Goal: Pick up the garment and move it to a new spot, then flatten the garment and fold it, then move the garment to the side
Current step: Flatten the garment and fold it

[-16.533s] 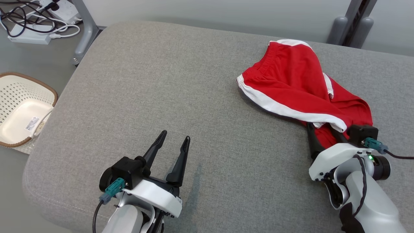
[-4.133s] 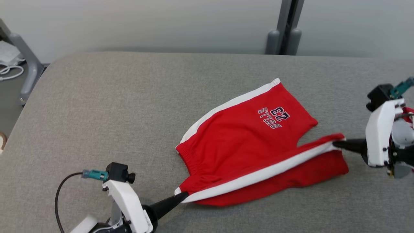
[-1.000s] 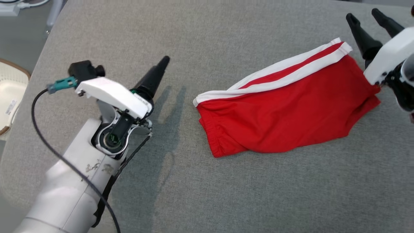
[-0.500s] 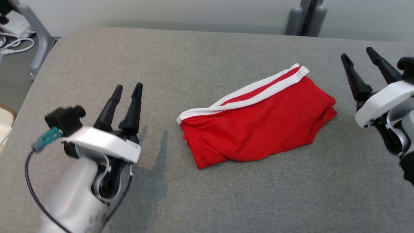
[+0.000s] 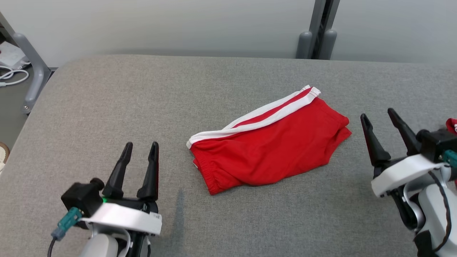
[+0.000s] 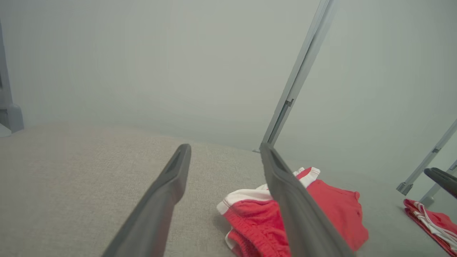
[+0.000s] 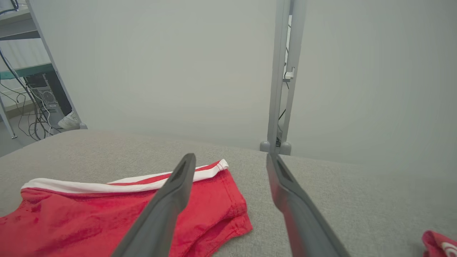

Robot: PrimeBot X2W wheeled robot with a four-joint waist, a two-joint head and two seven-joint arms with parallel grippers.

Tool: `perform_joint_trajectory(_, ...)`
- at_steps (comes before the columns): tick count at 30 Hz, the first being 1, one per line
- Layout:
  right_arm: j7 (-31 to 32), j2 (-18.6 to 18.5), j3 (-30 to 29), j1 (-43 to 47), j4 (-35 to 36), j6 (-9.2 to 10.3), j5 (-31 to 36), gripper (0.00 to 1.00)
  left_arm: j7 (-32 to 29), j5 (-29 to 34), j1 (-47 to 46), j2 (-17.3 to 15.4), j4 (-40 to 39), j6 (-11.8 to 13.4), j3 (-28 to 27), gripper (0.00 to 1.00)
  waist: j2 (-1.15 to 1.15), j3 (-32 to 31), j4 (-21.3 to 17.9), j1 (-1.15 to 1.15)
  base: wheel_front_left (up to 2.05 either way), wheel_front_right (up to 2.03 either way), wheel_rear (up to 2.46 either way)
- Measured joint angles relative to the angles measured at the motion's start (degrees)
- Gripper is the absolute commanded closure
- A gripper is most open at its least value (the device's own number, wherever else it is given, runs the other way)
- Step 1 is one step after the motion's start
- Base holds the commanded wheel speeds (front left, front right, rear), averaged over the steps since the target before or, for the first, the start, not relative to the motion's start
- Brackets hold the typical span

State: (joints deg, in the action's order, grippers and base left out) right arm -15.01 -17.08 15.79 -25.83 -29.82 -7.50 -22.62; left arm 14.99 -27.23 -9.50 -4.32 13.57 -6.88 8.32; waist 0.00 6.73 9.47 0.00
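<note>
**Item: red garment [image 5: 267, 150], shorts with white side stripe.**
Location: on the grey padded table [image 5: 142, 89], a little right of centre, lying slantwise. The waistband end is near and left, the leg hems far and right.
Condition: folded once, one leg laid over the other, with the white stripe along the far edge. A few soft wrinkles; the hems at the right end do not quite match.

**Item: left gripper [image 5: 141, 144].**
Location: near-left of the table, well apart from the garment. Jaws released, nothing between them; fingers point to the far side.

**Item: right gripper [image 5: 377, 113].**
Location: near-right, just beside the hem end but not touching it. Jaws likewise spread and empty.

**Item: second red garment [image 5: 451, 125].**
Location: extreme right edge, partly behind the right arm. Not in play.

**Change noted:** seconds ago each gripper pinched one end of the shorts, which lay open with the printed number showing. Since then the cloth has been doubled over, both ends let go, and the arms drawn back toward the near edge.

**Bearing on task:** relocation and flattening appear finished, and the first fold is in. Probably remaining are a second fold across the length and the move to the side.
</note>
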Motion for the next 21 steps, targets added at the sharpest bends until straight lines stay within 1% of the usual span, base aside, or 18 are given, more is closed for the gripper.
perform_joint_trajectory(3,0.0,1.3,-2.2,2.8,0.5,0.00,1.3,0.00,0.0,2.7,2.2,0.8,-0.4,-0.1,-0.9,0.00,0.00,-0.7,-0.1,0.00,0.00,0.00,0.00)
perform_joint_trajectory(6,0.0,2.2,-3.5,4.6,0.9,0.00,2.1,0.00,0.0,5.2,3.7,1.3,-0.7,-0.2,-0.6,0.00,0.00,-1.3,-0.1,0.00,0.00,0.00,0.00)
perform_joint_trajectory(12,0.6,3.5,-4.8,6.7,0.4,0.00,3.0,0.00,0.0,4.8,5.4,1.4,-0.8,-0.4,-0.2,0.00,0.00,-1.9,0.1,0.00,0.00,0.00,0.00)
perform_joint_trajectory(16,5.0,5.1,-6.0,6.5,-2.3,0.00,0.2,0.00,0.0,4.1,5.4,1.5,-0.8,-0.5,1.0,0.00,0.00,-1.5,0.7,0.00,0.00,0.00,0.00)
perform_joint_trajectory(18,7.4,6.3,-6.9,5.9,-3.9,0.01,-2.5,0.00,0.0,4.0,5.3,1.5,-0.7,-0.5,1.6,0.00,0.00,-1.2,1.2,0.00,0.00,0.00,0.00)
perform_joint_trajectory(19,7.4,6.3,-6.9,5.9,-3.9,0.01,-2.5,0.00,0.0,4.0,5.3,1.5,-0.7,-0.5,1.6,0.00,0.00,-1.2,1.2,0.00,0.00,0.00,0.00)
perform_joint_trajectory(21,10.0,7.7,-8.4,4.7,-5.7,0.01,-5.9,0.00,0.0,4.0,5.0,1.6,-0.7,-0.5,1.9,0.00,0.00,-1.0,1.9,0.00,0.00,0.00,0.00)
